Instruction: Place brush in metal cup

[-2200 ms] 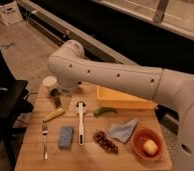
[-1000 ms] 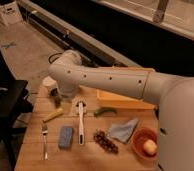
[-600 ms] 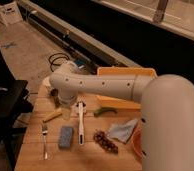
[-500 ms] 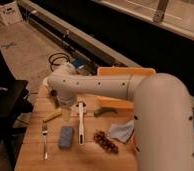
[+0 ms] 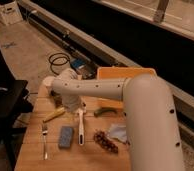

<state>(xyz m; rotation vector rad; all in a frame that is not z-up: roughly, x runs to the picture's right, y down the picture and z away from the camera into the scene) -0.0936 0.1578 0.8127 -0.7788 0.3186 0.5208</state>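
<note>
The brush (image 5: 81, 129) lies flat on the wooden table (image 5: 35, 155), white handle running front to back, its round head at the far end. My gripper (image 5: 73, 106) hangs low just left of and above the brush's head, at the end of the big white arm (image 5: 120, 92) that comes in from the right. The metal cup (image 5: 57, 100) shows only as a dark sliver behind the wrist at the table's back left; the arm hides most of it.
A white cup (image 5: 49, 81) stands at the back left corner. A fork (image 5: 44, 141), a blue sponge (image 5: 66, 136), a yellow item (image 5: 55, 115), a green item (image 5: 106, 111), grapes (image 5: 106, 141) and a blue cloth (image 5: 119, 132) lie around the brush. A yellow tray (image 5: 115, 74) is behind.
The arm has swung nearer and to the left, and now covers the table's right side. The gripper has come down beside the brush's head. The brush has not moved.
</note>
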